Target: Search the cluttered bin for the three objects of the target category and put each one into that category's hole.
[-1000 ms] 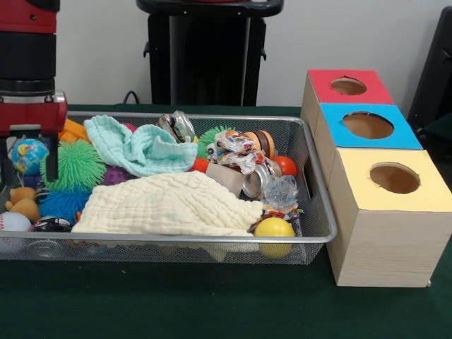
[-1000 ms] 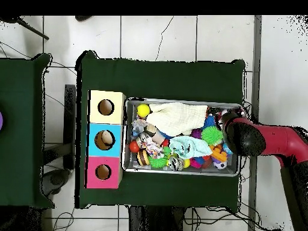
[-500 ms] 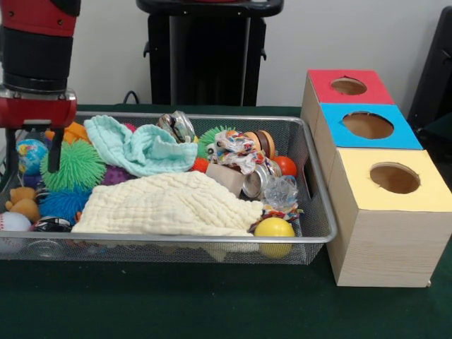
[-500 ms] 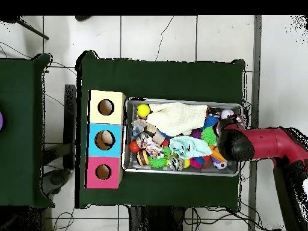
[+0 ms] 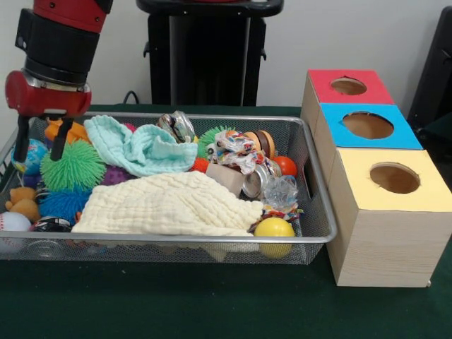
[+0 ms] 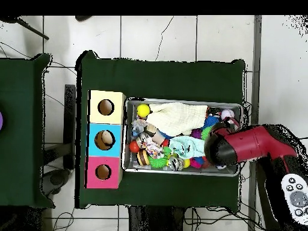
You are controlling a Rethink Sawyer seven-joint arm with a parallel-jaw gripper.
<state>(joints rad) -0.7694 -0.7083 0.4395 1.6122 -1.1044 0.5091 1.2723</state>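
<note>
Still in the search step: gripper (image 5: pixel 40 143) hangs at upper left of the frame with jaws apart and empty above the green spiky ball (image 5: pixel 73 167) in the mesh bin (image 5: pixel 311 185); target category unclear, next it needs a pick and descent.

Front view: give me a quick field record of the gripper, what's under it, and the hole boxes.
gripper: open, fingers pointing down, holding nothing
below gripper: green spiky ball and globe ball, at the end of the wire bin farthest from the boxes
cloths: cream cloth and teal cloth cover other items
boxes: red box, blue box, yellow box beside the bin
</note>
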